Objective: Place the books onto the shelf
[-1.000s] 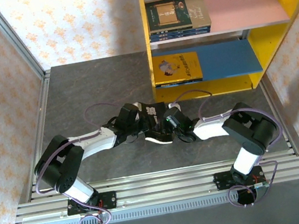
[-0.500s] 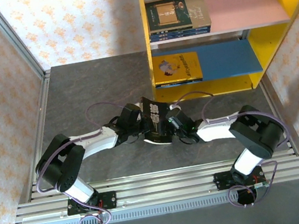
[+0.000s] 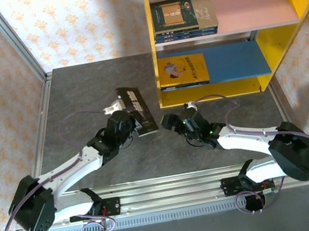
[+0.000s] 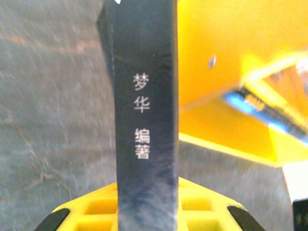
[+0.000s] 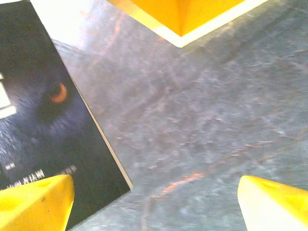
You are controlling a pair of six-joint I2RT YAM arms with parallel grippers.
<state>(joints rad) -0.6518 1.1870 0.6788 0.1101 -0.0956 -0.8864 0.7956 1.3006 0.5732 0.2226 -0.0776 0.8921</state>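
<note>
Between left fingers [image 4: 91, 209], clamped: dark book [image 4: 144, 96], spine reading 梦华 编著; right fingers [image 5: 33, 199] spread, empty.

Top camera: high at the near side, facing down over table [image 3: 80, 98]. Wrist cameras: close in, sharing book [image 4: 144, 120] and shelf [image 4: 202, 29].

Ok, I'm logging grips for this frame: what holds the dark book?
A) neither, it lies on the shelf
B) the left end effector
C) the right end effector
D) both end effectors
B: the left end effector is shut on the dark book, its pads on either side of it, while the right end effector stands open.
</note>
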